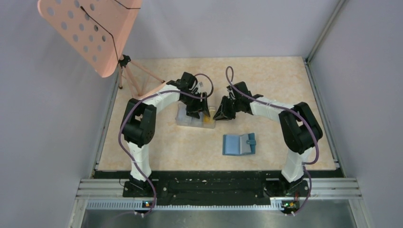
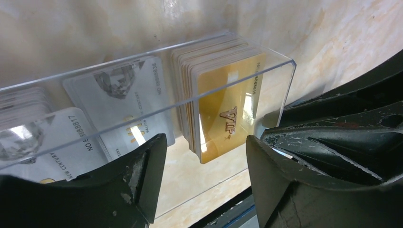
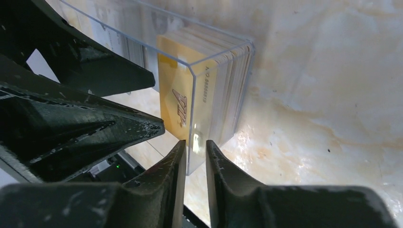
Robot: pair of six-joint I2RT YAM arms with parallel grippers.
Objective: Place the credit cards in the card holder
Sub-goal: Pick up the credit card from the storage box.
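The step in hand seems to be taking a first card: the left claw (image 2: 205,149) hangs with its fingers wide apart on both sides of the gold credit cards (image 2: 223,114), which stand stacked in the end compartment of the clear box (image 2: 280,80). The right claw (image 3: 195,152) has its fingers almost together around this box's end wall; whether it really clamps I cannot tell. The card holder (image 1: 239,145) lies open on the desk (image 1: 157,152), apart from the box, so next the left claw must pinch only one card and lift it out.
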